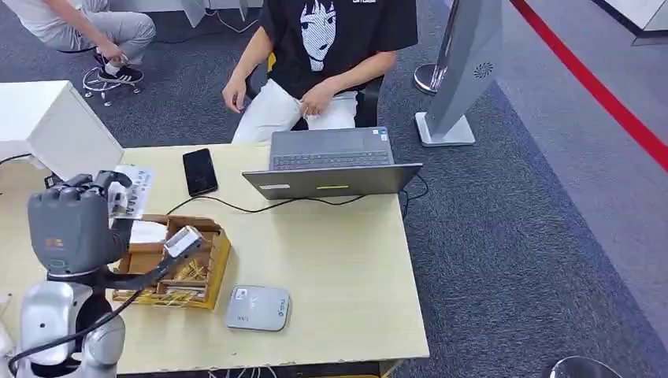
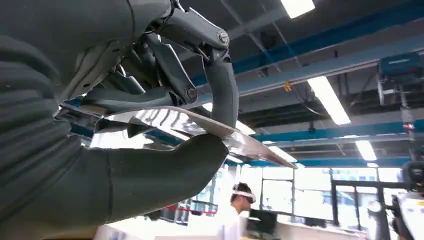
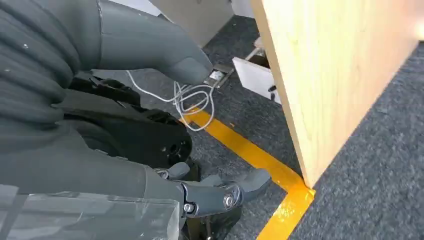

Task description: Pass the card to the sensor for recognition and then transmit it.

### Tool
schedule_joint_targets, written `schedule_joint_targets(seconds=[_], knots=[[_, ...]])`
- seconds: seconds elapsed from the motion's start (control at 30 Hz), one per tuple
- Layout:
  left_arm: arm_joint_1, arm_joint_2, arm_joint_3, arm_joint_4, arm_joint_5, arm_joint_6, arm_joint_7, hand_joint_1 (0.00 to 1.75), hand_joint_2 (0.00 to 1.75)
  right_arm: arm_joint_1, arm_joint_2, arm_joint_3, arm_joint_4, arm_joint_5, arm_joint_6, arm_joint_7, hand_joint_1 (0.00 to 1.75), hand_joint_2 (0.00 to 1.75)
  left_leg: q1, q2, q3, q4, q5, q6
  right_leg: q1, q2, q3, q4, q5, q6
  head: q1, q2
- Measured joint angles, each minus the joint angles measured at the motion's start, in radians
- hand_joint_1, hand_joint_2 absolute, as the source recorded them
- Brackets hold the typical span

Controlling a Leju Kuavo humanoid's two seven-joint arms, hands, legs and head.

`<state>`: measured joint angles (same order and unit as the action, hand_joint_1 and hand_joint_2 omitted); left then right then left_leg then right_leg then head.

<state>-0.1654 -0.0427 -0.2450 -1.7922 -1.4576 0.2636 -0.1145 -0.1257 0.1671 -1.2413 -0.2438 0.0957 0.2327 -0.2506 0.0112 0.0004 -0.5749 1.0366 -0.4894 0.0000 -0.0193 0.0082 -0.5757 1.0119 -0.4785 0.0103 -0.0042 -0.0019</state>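
1. Your left hand (image 1: 75,224) pinches the card (image 2: 200,127) between thumb and fingers, raised above the wooden tray (image 1: 206,268).
2. Your right hand (image 3: 150,125) hangs empty, fingers loosely apart.
3. The sensor (image 1: 257,307) lies on the desk (image 1: 346,268), beyond the tray from the left hand; the thin pinch could slip, dropping the card short.

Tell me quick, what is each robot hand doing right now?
Left robot hand: raised, pinching a card between thumb and a finger.
Right robot hand: hanging beside the table, holding nothing, fingers loosely apart.

laptop (image 1: 331,165), phone (image 1: 200,171), wood box (image 1: 211,272)
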Motion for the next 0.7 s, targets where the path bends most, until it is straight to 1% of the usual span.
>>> schedule_joint_targets(seconds=[0.03,0.1,0.17,0.23,0.37,0.53,0.7], knots=[[0.030,-0.006,-0.012,-0.008,0.012,0.008,-0.006,1.75,1.75,0.000,0.000,-0.005,-0.001,-0.007,-0.001,-0.002,0.00,1.75,0.000,0.000,0.000,0.000,0.000,0.000,0.000,0.000,0.000,0.000,0.000,0.000,0.002,0.000],[0.102,-0.018,-0.043,-0.013,0.050,0.027,-0.026,1.75,1.75,0.004,0.002,-0.016,-0.004,-0.025,-0.003,-0.006,0.00,1.75,0.000,0.001,0.001,0.000,0.000,0.000,0.000,0.001,0.000,0.000,0.000,0.000,0.000,0.000],[0.165,-0.026,-0.070,-0.008,0.087,0.040,-0.041,1.75,1.75,0.008,0.002,-0.026,-0.007,-0.041,-0.006,-0.013,0.00,1.75,0.000,0.000,0.000,0.000,-0.001,0.001,0.000,0.000,-0.001,-0.001,0.000,0.000,0.001,0.000],[0.212,-0.031,-0.092,0.013,0.124,0.055,-0.050,1.75,1.75,0.009,0.005,-0.035,-0.011,-0.055,-0.010,-0.018,0.00,1.75,0.000,0.000,0.000,0.000,-0.001,0.001,0.000,0.000,-0.001,-0.001,0.000,0.000,0.001,0.000],[0.299,-0.036,-0.122,0.089,0.198,0.081,-0.060,1.75,1.75,0.014,0.011,-0.048,-0.019,-0.078,-0.021,-0.024,0.00,1.75,0.000,0.001,0.000,0.000,-0.001,0.001,0.000,0.001,-0.001,-0.001,0.000,0.000,0.000,0.000],[0.370,-0.037,-0.152,0.201,0.269,0.118,-0.066,1.75,1.75,0.018,0.021,-0.057,-0.029,-0.096,-0.024,-0.036,0.00,1.75,0.000,0.001,0.000,0.000,-0.001,0.001,0.000,0.001,-0.001,-0.001,0.000,0.000,0.000,0.000],[0.387,-0.034,-0.174,0.282,0.292,0.131,-0.048,1.75,1.75,0.022,0.026,-0.057,-0.037,-0.096,-0.025,-0.036,0.00,1.75,0.000,0.000,0.000,0.000,-0.001,0.001,0.000,0.000,-0.001,-0.001,0.000,0.000,0.000,0.000]])
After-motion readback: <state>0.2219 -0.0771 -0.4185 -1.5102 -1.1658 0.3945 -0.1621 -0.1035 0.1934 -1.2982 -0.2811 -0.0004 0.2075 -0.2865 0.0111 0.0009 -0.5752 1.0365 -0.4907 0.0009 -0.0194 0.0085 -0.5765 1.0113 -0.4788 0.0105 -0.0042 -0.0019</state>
